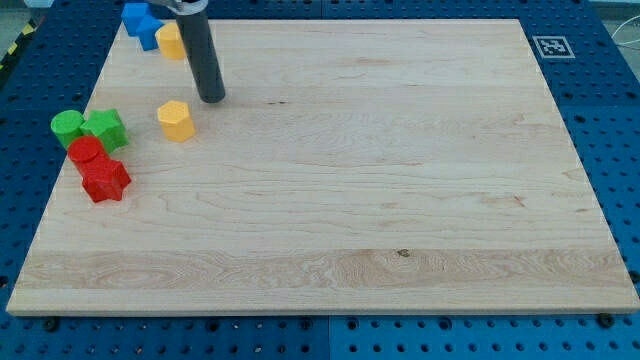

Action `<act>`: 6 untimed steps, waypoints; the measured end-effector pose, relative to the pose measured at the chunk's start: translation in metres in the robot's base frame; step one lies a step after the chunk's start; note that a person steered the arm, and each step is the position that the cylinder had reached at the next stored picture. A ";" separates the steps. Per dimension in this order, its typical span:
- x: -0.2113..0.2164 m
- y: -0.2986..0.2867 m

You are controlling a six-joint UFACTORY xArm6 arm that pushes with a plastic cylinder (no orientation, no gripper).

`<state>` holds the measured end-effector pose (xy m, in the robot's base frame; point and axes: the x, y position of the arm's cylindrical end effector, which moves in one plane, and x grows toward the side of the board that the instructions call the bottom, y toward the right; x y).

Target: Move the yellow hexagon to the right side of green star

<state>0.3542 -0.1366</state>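
Note:
A yellow hexagon block lies on the wooden board at the view's left. A green star block lies to its left, with a gap between them. My tip touches the board just up and to the right of the yellow hexagon, a small gap apart. The dark rod rises from it toward the view's top.
A green round block touches the green star's left. Two red blocks lie below them. Blue blocks and another yellow block sit at the top left corner. The board's left edge is close.

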 end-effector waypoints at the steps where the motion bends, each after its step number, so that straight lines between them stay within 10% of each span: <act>1: 0.024 0.004; 6: 0.087 -0.018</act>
